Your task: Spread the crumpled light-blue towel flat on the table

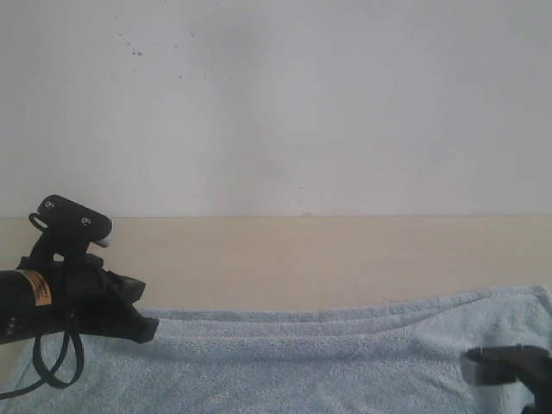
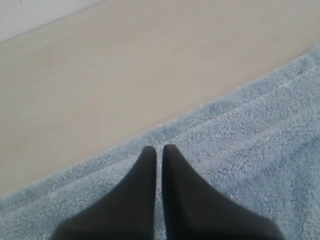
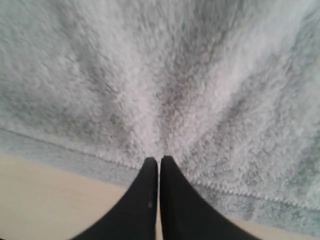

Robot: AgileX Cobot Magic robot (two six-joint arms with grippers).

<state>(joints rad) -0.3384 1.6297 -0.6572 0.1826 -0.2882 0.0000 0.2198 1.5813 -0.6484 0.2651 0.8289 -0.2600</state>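
Observation:
The light-blue towel (image 1: 328,362) lies stretched across the near part of the beige table (image 1: 302,259), with long low folds along its far edge. My left gripper (image 1: 151,329) hovers at the towel's far left edge. In the left wrist view it (image 2: 159,148) is shut, and the towel (image 2: 250,130) lies flat under the tips with nothing between them. My right gripper (image 1: 483,366) is low at the right. In the right wrist view it (image 3: 159,160) is shut at the hemmed edge of the towel (image 3: 150,75), whose creases run together at the tips.
A plain white wall (image 1: 276,103) rises behind the table. Bare tabletop (image 2: 125,65) stretches beyond the towel's far edge, and a strip of table (image 3: 50,200) shows beside the right fingers. The left arm's black cable (image 1: 52,366) loops over the towel.

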